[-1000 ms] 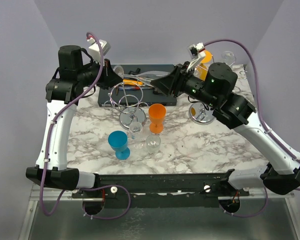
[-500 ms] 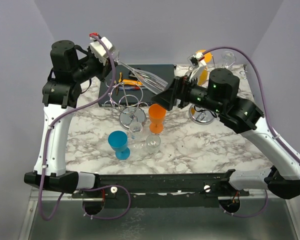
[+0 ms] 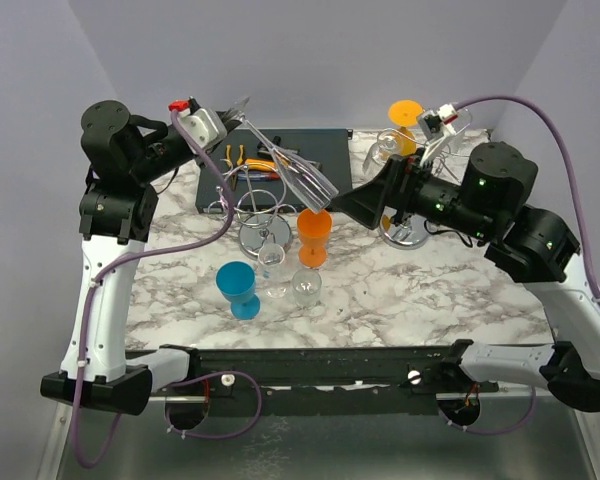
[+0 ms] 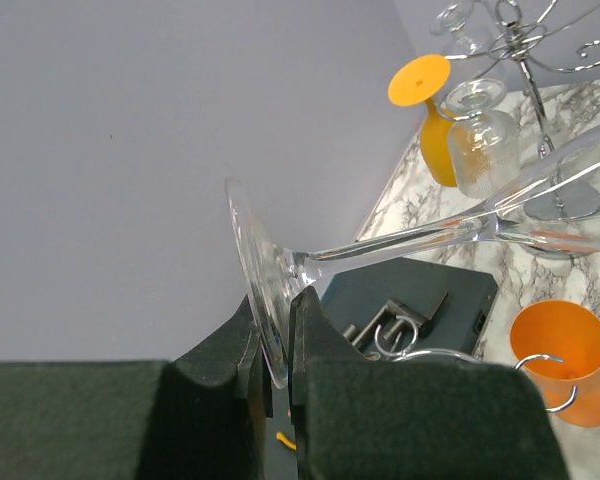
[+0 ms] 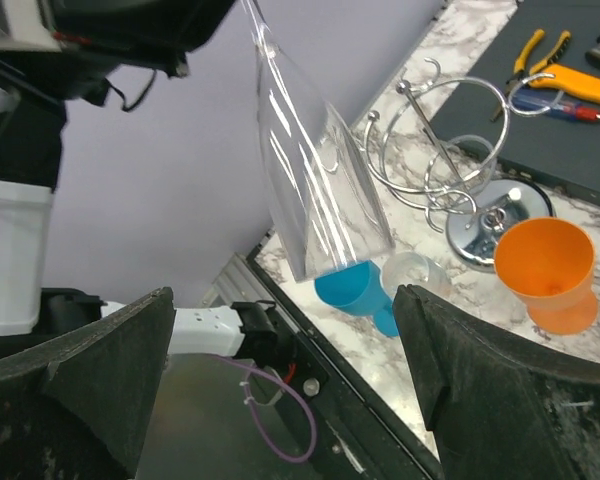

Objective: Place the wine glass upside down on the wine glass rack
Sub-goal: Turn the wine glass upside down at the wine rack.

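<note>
A clear long-stemmed wine glass [image 3: 298, 172] hangs tilted in the air above the chrome ring rack [image 3: 258, 203]. My left gripper [image 3: 230, 118] is shut on the rim of its round foot [image 4: 259, 262], and the stem [image 4: 400, 240] and bowl slope down to the right. My right gripper [image 3: 354, 205] is open and empty, just right of the bowl and apart from it. In the right wrist view the bowl [image 5: 320, 200] sits above the wide gap between my fingers [image 5: 280, 320], with the rack [image 5: 450, 150] behind.
A second chrome rack [image 3: 410, 228] at the back right carries an upside-down orange glass [image 3: 405, 115] and a clear one. An orange cup [image 3: 314, 235], a blue goblet [image 3: 238, 288] and two small clear glasses [image 3: 272, 262] stand mid-table. A dark tool tray [image 3: 325, 150] lies behind.
My left gripper has lifted the glass up, so that it tilts over the rack. My right gripper has drawn back to the right, away from the glass.
</note>
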You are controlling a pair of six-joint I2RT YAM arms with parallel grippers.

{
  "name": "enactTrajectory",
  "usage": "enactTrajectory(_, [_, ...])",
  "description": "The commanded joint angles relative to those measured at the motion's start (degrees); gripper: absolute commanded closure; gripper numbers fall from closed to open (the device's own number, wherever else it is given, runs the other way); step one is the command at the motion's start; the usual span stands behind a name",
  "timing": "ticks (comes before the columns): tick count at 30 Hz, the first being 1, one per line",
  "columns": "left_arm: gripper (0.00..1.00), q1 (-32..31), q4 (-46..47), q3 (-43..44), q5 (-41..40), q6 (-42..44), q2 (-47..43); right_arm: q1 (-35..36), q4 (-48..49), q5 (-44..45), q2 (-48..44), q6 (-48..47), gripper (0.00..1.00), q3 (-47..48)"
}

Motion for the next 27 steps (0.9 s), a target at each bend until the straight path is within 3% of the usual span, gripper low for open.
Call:
enactTrajectory(1, [1.00, -0.25, 4.32, -1.57, 10.76, 8.28, -2.78, 0.23, 5.38, -2.23, 0.16, 5.33, 0.00, 1.86])
enactTrajectory(6, [1.00, -0.25, 5.02, -2.93, 15.12, 11.28, -4.79, 0.22, 11.50, -3.65, 7.06, 7.11, 0.00, 6.64])
enactTrajectory(12, [1.00, -0.25, 5.19, -4.18, 17.25, 14.97, -6.44, 0.10, 8.82, -4.27, 18.16, -2.75, 0.00, 19.83])
enactTrajectory(15, [1.00, -0.25, 5.33, -5.39, 17.88, 18.64, -7.36, -1.01, 5.72, -9.14, 22.33, -7.44, 0.00, 23.94])
enactTrajectory(24, [1.00, -0.27, 5.72, -9.03, 19.12, 29.26, -9.00, -3.08, 6.54, -35.77, 21.29, -15.97, 0.00, 13.16])
enactTrajectory(27, [1.00, -0.34, 6.07, -9.57, 19.13, 30.28, -9.04, -3.03, 6.20, -38.20, 22.09, -16.15, 0.00, 12.06])
